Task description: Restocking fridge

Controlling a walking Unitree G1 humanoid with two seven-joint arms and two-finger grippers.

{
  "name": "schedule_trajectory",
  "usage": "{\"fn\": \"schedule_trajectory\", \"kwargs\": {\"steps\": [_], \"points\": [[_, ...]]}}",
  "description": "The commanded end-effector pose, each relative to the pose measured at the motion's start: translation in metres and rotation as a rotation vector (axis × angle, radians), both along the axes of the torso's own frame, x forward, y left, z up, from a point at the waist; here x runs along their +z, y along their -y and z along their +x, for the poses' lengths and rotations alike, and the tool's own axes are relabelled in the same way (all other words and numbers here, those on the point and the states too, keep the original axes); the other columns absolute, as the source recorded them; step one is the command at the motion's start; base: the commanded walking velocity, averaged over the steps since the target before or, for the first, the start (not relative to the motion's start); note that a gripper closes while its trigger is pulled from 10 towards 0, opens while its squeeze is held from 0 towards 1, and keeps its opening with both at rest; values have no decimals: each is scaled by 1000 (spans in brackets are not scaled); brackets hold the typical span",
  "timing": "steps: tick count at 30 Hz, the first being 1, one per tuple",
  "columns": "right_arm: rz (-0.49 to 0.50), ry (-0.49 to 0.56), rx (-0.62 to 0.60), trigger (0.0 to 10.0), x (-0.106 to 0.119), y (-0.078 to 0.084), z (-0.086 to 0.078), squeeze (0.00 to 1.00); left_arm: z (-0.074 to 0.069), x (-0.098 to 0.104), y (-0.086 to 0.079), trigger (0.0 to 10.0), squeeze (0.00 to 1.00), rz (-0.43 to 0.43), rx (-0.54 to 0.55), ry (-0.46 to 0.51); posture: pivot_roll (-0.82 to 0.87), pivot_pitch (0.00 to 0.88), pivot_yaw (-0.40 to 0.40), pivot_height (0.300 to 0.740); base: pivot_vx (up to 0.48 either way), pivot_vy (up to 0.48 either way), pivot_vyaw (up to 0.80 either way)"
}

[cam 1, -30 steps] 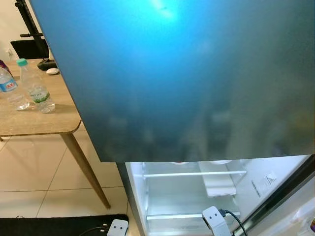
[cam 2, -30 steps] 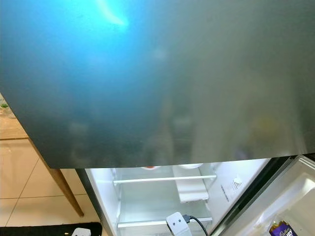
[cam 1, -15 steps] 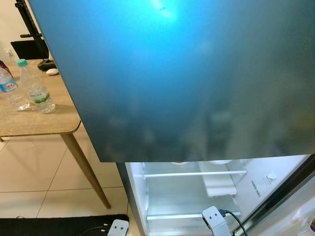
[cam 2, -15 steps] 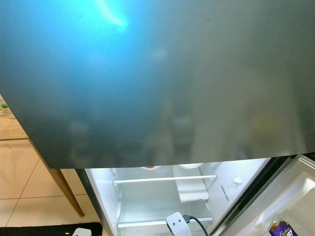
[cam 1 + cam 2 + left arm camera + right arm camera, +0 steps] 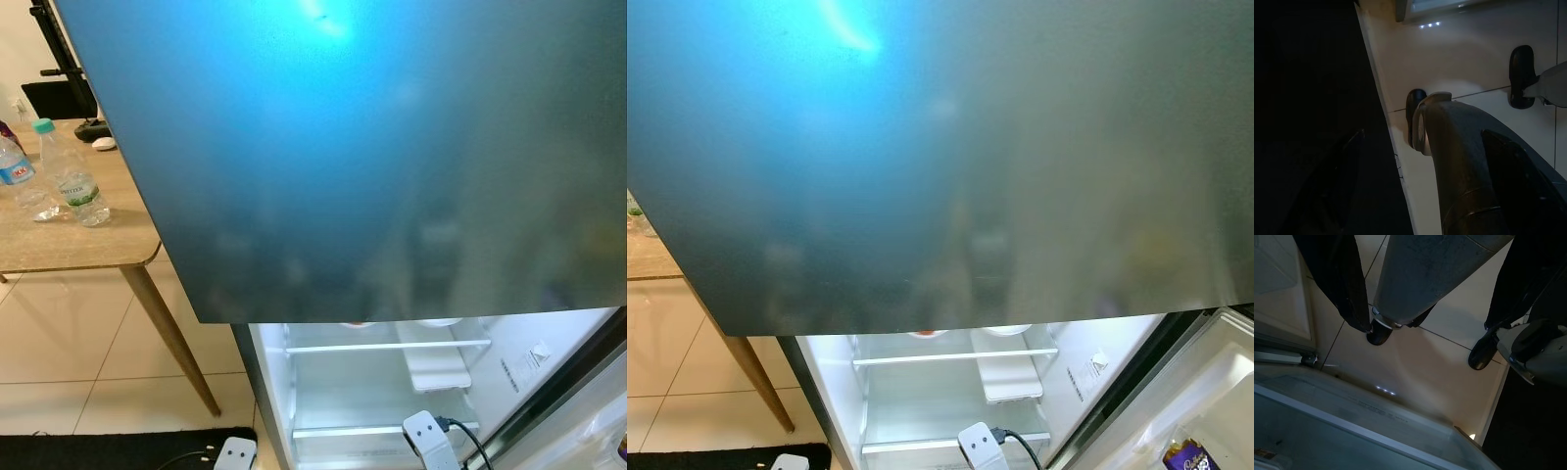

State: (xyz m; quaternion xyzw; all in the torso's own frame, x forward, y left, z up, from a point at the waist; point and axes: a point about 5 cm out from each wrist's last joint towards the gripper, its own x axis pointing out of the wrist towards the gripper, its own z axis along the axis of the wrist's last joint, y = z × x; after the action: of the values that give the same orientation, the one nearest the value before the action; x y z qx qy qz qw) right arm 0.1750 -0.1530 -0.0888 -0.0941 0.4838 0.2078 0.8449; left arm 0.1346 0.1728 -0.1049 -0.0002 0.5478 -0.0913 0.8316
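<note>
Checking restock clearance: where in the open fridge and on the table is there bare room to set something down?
The glass shelf is bare on its near-left stretch, left of the white tray. The lower shelf looks bare too, bordered by the fridge's left wall. On the wooden table, the near corner is free; the water bottles crowd its far edge.

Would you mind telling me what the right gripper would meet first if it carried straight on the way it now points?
Probably the floor. The right gripper hangs pointing down at the pale tiles beside the robot's foot, with the open fridge door off to one side. Depth is hard to judge, but nothing seems to lie between.
</note>
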Motion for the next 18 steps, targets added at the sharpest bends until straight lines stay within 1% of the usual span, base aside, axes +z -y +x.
{"fn": "schedule_trajectory", "kwargs": {"steps": [1, 18], "points": [[0, -18, -4, 10000, -2, -1, -3, 0, -2, -1, 3, 10000, 0, -6, 1, -14, 21, 0, -4, 740, 0, 0, 0], [4, -20, -8, 10000, -2, -1, -3, 0, -1, -1, 2, 10000, 0, -3, -4, -12, 21, 0, 0, 740, 0, 0, 0]]}}
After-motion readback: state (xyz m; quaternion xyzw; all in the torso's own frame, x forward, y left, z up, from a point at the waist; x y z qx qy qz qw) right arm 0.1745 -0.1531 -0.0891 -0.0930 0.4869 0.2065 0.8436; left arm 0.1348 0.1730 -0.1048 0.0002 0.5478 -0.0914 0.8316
